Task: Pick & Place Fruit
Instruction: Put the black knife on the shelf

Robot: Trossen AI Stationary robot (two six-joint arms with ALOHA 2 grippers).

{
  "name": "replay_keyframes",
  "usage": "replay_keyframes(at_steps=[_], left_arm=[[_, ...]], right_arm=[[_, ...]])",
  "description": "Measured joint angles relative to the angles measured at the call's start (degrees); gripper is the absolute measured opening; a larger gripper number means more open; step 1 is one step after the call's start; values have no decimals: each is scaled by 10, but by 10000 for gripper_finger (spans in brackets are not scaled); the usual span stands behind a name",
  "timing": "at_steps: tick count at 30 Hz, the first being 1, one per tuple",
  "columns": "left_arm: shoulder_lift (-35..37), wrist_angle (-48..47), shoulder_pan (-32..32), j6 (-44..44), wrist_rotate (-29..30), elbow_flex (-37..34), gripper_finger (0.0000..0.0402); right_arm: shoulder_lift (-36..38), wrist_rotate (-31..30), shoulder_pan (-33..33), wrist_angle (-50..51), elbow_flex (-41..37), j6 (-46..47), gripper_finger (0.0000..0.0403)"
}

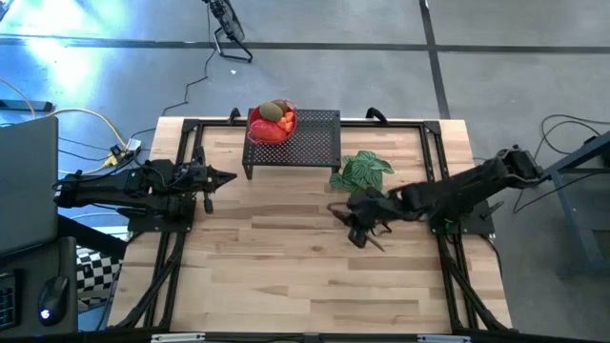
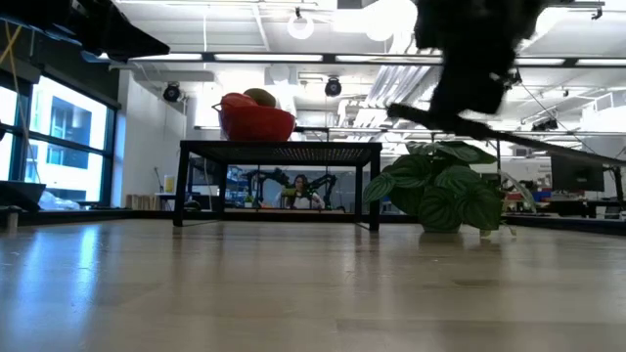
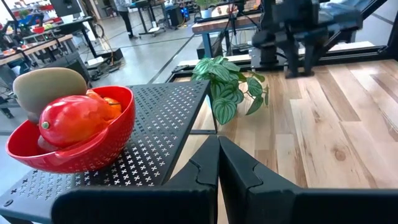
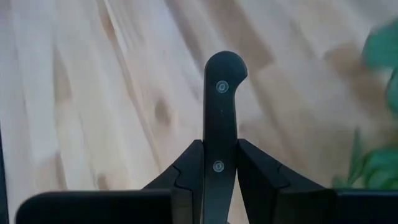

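Note:
A red bowl (image 1: 257, 131) of fruit stands on a black perforated stand (image 1: 315, 143) at the table's far middle. In the left wrist view the bowl (image 3: 93, 149) holds a red oblong piece (image 3: 71, 118), an olive-green oval (image 3: 50, 87) and an orange piece (image 3: 111, 106). My left gripper (image 1: 229, 177) is shut and empty, left of the stand, pointing at it (image 3: 217, 140). My right gripper (image 1: 357, 227) is shut on a black-handled knife (image 4: 221, 99) near the table's middle, in front of the green plant (image 1: 362, 171). My right gripper pinches the knife's black handle (image 4: 218, 167) between its two fingers, on the handle's narrow edges, the riveted flat side facing the wrist camera. The handle's rounded free end (image 4: 225, 62) sticks out past the fingertips. In the low view the knife (image 2: 548, 147) hangs clear of the table.
The leafy plant (image 2: 445, 186) stands right of the stand (image 2: 279, 149), close behind my right gripper. Bare wood lies across the table's near half (image 1: 286, 276). Black frame rails (image 1: 181, 257) run along the table's left and right sides.

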State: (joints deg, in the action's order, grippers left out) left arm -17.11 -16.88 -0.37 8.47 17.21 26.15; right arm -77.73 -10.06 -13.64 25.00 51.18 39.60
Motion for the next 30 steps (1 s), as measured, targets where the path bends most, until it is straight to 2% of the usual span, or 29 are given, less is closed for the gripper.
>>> replay_keyframes(at_steps=[15, 20, 30], left_arm=[[0, 0, 0, -3, 0, 0, 0], [0, 0, 0, 1, 0, 0, 0], [0, -13, 0, 0, 0, 0, 0]], right_arm=[[-15, -32, 145, 42, 203, -79, 68], [-59, -44, 210, 56, 257, -80, 68], [-197, 5, 318, 147, 426, -80, 68]])
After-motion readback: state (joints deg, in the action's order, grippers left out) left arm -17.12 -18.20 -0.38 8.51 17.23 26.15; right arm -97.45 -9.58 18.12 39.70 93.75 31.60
